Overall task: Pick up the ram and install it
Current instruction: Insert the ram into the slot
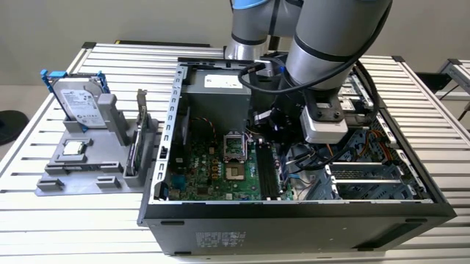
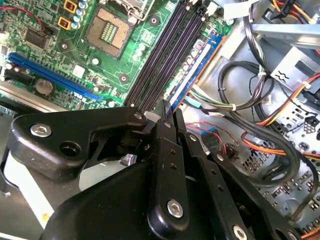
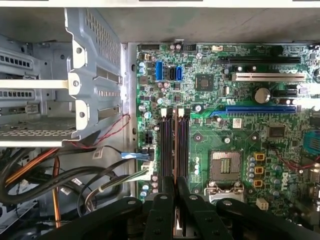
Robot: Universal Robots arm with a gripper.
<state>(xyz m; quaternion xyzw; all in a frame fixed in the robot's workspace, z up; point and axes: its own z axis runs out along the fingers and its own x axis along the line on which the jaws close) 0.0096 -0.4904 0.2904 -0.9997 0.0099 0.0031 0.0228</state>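
The gripper (image 2: 167, 111) hangs inside the open computer case (image 1: 294, 220), narrowed on the ram (image 2: 192, 65), a blue-green stick held edge-on near the motherboard's (image 3: 220, 150) dark memory slots (image 3: 172, 145). Bundled cables (image 2: 250, 110) crowd just beside; the hard drive (image 1: 77, 102) stands apart on the desk (image 1: 44, 231)

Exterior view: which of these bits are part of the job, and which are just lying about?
Part of the job:
- ram
- pincer, closed on it
- memory slots

Lying about:
- hard drive
- expansion card
- processor chip
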